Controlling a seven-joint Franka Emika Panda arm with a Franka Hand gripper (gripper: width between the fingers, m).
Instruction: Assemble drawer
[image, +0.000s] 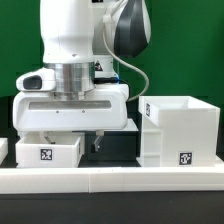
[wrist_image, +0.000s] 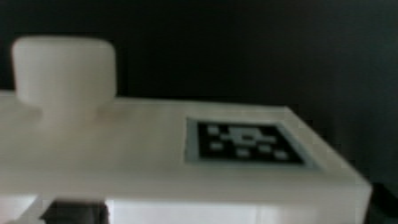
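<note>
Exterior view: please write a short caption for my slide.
Gripper low beside a tray; the casing stands apart.

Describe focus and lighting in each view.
Exterior view: evenly lit and fairly sharp, casing edges clean. Wrist view: out of focus throughout, tag smeared, finger a dark blur, background nearly black.
</note>
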